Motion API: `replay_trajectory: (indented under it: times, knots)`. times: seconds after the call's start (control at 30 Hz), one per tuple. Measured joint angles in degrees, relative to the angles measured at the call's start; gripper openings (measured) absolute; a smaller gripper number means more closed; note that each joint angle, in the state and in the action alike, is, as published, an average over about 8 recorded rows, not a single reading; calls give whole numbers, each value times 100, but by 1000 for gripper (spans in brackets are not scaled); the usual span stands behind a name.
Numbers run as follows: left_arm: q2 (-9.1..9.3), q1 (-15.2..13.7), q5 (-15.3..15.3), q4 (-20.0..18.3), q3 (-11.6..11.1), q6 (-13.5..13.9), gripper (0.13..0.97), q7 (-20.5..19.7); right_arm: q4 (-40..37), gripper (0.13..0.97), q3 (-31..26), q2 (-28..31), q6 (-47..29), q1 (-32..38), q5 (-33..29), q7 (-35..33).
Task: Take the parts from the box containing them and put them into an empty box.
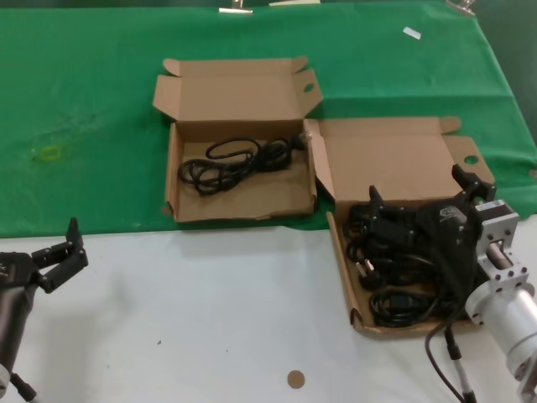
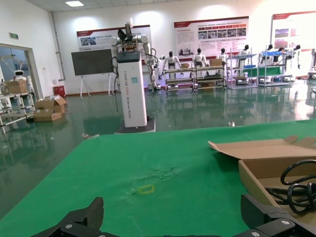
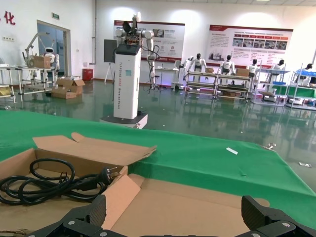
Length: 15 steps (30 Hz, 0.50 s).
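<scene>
Right gripper (image 1: 419,197) over the parts (image 1: 394,260), fingers spread; left gripper (image 1: 63,252) likewise, parked.

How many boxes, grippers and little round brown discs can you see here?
Cardboard boxes: 2, the box on the left and the box on the right.
Grippers: 2, the left gripper and the right gripper.
Round brown discs: 1, the disc.
Total: 5.

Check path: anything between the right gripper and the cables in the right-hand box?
Nothing visible. The right gripper hangs open directly over the cable bundles in the right box; the lid is folded back.
</scene>
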Motion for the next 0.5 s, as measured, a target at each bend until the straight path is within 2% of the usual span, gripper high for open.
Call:
replay_trajectory:
  times: [0.5]
  knots:
    - [0, 0, 0, 0, 0, 0, 966, 0, 0, 966, 0, 0, 0, 0, 0, 0]
